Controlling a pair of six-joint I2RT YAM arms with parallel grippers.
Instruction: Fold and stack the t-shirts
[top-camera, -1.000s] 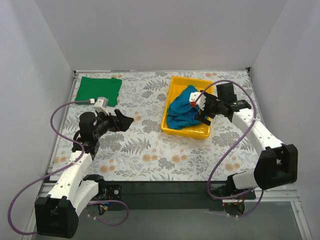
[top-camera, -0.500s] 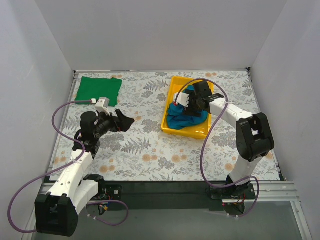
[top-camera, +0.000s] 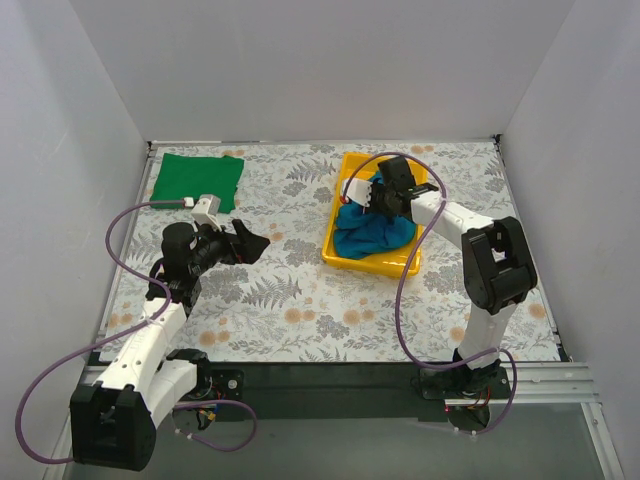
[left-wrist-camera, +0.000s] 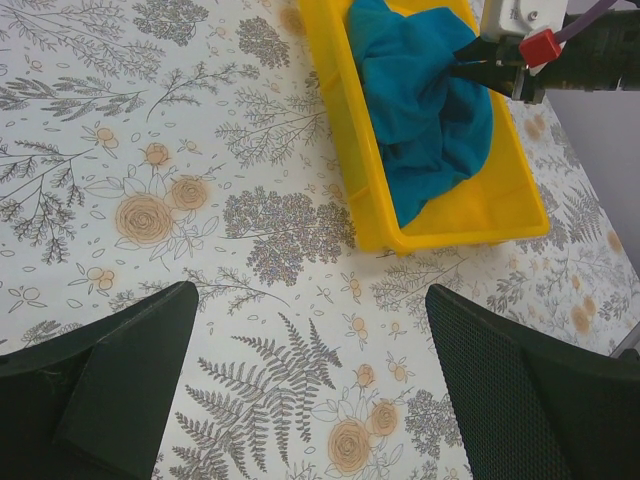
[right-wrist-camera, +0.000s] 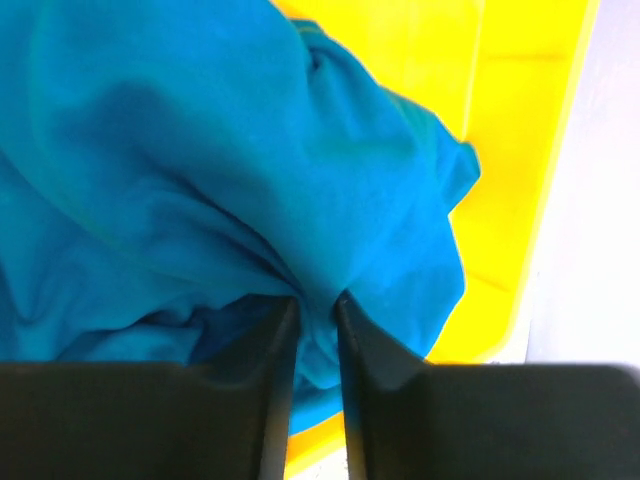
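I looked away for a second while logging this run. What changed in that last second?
The right pincer moved left and farther into the yellow tray, and its fingers now pinch a fold of the teal-blue t-shirt. The open left pincer and the folded green t-shirt stayed put.

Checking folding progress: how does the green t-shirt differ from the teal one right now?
The green t-shirt lies flat on the table, a neat rectangle; the teal t-shirt sits crumpled in the yellow tray. No gripper holds the green one; the right gripper pinches a fold of the teal one. Both are plain, single-coloured.
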